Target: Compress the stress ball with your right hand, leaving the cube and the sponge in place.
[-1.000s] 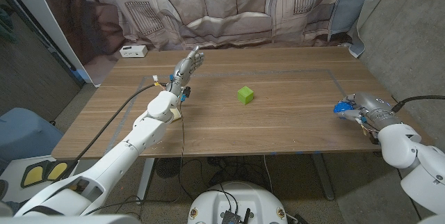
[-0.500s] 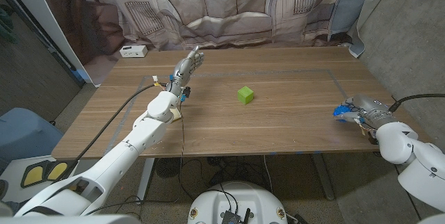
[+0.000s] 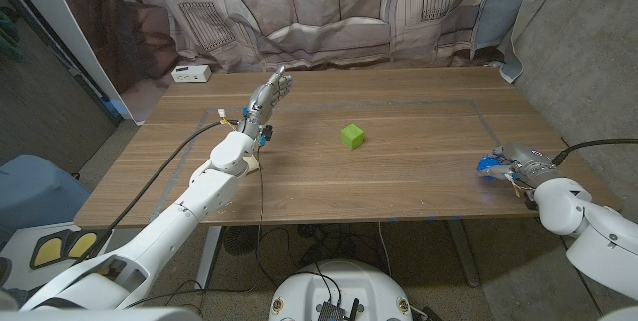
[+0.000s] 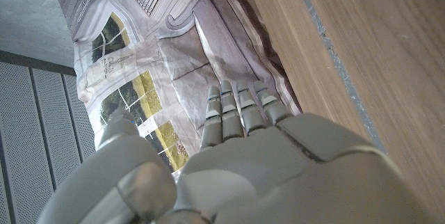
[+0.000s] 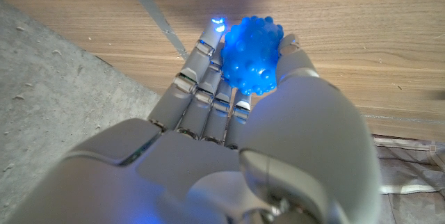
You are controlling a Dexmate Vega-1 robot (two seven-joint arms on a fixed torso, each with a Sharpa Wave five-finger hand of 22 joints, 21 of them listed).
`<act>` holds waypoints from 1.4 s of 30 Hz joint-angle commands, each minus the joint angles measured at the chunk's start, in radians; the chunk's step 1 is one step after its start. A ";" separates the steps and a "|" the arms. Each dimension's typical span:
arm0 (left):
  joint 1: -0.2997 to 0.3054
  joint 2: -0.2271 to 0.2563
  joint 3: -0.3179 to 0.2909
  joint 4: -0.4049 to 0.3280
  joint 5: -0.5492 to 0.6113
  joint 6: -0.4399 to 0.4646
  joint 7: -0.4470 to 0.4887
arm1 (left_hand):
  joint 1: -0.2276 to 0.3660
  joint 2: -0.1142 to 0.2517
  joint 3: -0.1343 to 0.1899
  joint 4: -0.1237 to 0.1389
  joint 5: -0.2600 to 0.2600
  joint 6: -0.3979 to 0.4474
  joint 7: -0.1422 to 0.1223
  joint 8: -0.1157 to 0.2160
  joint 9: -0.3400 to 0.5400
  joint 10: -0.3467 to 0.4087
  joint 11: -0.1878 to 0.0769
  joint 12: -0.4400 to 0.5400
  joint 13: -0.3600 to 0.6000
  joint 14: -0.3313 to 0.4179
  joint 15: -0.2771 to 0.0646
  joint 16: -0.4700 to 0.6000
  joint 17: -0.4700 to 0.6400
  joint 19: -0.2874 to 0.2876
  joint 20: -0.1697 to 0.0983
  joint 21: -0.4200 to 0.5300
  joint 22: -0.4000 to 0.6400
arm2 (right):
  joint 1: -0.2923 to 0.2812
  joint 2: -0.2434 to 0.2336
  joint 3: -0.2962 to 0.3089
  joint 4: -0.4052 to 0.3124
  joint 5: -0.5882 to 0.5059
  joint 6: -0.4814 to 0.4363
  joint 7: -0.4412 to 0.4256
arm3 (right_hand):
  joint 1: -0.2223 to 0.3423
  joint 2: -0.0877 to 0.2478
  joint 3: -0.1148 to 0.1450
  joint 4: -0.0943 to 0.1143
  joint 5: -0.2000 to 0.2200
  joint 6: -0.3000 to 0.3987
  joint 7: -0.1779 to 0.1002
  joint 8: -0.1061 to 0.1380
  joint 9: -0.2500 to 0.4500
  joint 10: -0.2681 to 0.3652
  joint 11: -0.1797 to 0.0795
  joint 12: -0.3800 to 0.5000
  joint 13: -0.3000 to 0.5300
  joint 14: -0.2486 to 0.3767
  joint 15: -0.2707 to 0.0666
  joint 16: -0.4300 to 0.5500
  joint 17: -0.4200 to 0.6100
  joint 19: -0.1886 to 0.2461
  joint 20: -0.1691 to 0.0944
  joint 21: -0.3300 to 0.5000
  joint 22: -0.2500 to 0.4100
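Observation:
A blue bumpy stress ball (image 3: 488, 164) sits at the table's right edge, and my right hand (image 3: 518, 160) holds it. In the right wrist view the ball (image 5: 252, 56) is pinched between the thumb and the fingers of that hand (image 5: 229, 147), just above the wood. The green cube (image 3: 351, 137) stands alone mid-table. A pale yellow sponge (image 3: 255, 165) peeks out from under my left forearm. My left hand (image 3: 269, 92) is raised over the table's left part, fingers straight and together, holding nothing; the left wrist view shows the palm of that hand (image 4: 243, 161).
A small white box (image 3: 189, 73) lies at the back left corner. Grey tape lines (image 3: 399, 103) mark a rectangle on the wooden table (image 3: 419, 181). A printed curtain hangs behind, and a concrete wall stands on the right.
My right hand has come down slightly toward the table with the ball in it. The left arm, cube and sponge have not moved.

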 commanded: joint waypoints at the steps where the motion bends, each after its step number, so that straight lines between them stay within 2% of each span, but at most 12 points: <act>1: 0.000 0.002 0.000 -0.004 0.000 0.009 0.001 | -0.001 0.005 0.006 -0.006 -0.004 0.011 0.002 0.000 0.005 0.003 0.004 -0.002 0.004 0.003 -0.001 -0.002 0.002 0.003 0.000 -0.001 0.001 | 0.034 -0.048 -0.058 0.043 0.053 0.009 -0.057 | -0.013 -0.004 -0.002 0.006 -0.002 -0.003 0.002 -0.002 0.003 -0.001 0.005 0.001 0.000 -0.007 -0.006 -0.002 0.002 -0.002 0.007 -0.005 0.001; 8: -0.002 0.001 0.000 -0.003 0.001 0.012 0.003 | -0.002 0.005 0.006 -0.006 -0.004 0.010 0.001 -0.001 0.005 0.003 0.004 -0.002 0.004 0.003 -0.001 -0.002 0.002 0.003 0.000 -0.001 0.001 | 0.052 -0.078 -0.093 0.055 0.069 -0.004 -0.087 | -0.017 -0.004 -0.003 0.007 -0.001 -0.008 0.000 -0.005 0.002 -0.006 -0.007 -0.001 0.001 -0.015 -0.006 -0.004 0.003 -0.008 0.008 -0.010 0.001; 20: -0.001 0.005 0.000 -0.011 -0.001 0.024 0.005 | -0.002 0.006 0.007 -0.006 -0.004 0.010 0.002 -0.001 0.005 0.005 0.006 -0.002 0.004 0.003 -0.001 -0.002 0.002 0.004 0.001 -0.001 0.002 | 0.082 -0.118 -0.138 0.072 0.117 -0.021 -0.124 | -0.021 -0.007 -0.008 0.006 0.000 -0.027 0.001 -0.012 0.002 -0.032 0.005 -0.009 0.001 -0.053 0.005 -0.012 0.012 -0.040 0.016 -0.030 0.001; 27: 0.002 0.010 0.000 -0.020 -0.002 0.034 0.006 | -0.002 0.006 0.007 -0.007 -0.004 0.011 0.001 0.000 0.005 0.004 0.004 -0.002 0.004 0.004 0.000 -0.001 0.002 0.004 0.003 -0.001 0.002 | 0.098 -0.140 -0.166 0.086 0.143 -0.026 -0.145 | -0.026 -0.011 -0.011 0.006 0.001 -0.047 0.003 -0.018 0.002 -0.056 0.003 -0.015 0.002 -0.083 0.012 -0.020 0.015 -0.061 0.022 -0.044 0.001; 38: 0.010 0.009 0.000 -0.026 -0.001 0.032 0.014 | -0.002 0.006 0.007 -0.007 -0.004 0.011 0.002 0.000 0.005 0.005 0.003 -0.002 0.004 0.003 0.000 -0.002 0.002 0.003 0.002 -0.002 0.002 | 0.080 -0.167 -0.161 0.079 0.188 -0.034 -0.183 | -0.058 -0.028 -0.025 0.016 0.001 -0.079 -0.005 -0.023 0.002 -0.085 -0.004 -0.018 0.002 -0.109 0.010 -0.034 0.010 -0.084 0.027 -0.062 0.001; 40: 0.011 0.008 0.001 -0.025 -0.002 0.032 0.012 | -0.002 0.006 0.007 -0.007 -0.004 0.011 0.002 0.000 0.005 0.004 0.005 -0.002 0.004 0.003 0.000 -0.002 0.002 0.003 0.002 -0.002 0.002 | 0.074 -0.174 -0.157 0.079 0.193 -0.031 -0.187 | -0.071 -0.034 -0.030 0.020 0.002 -0.091 -0.005 -0.024 0.003 -0.097 -0.006 -0.019 0.002 -0.126 0.018 -0.041 0.008 -0.096 0.029 -0.071 0.001; 42: 0.012 0.007 0.001 -0.024 -0.003 0.034 0.013 | -0.002 0.006 0.007 -0.007 -0.004 0.011 0.001 0.000 0.005 0.004 0.005 -0.002 0.004 0.003 -0.001 -0.002 0.002 0.002 0.002 -0.002 0.002 | 0.071 -0.180 -0.155 0.079 0.198 -0.031 -0.191 | -0.086 -0.042 -0.036 0.024 0.003 -0.113 -0.003 -0.028 0.003 -0.113 0.003 -0.021 0.002 -0.140 0.027 -0.047 0.006 -0.104 0.033 -0.078 0.001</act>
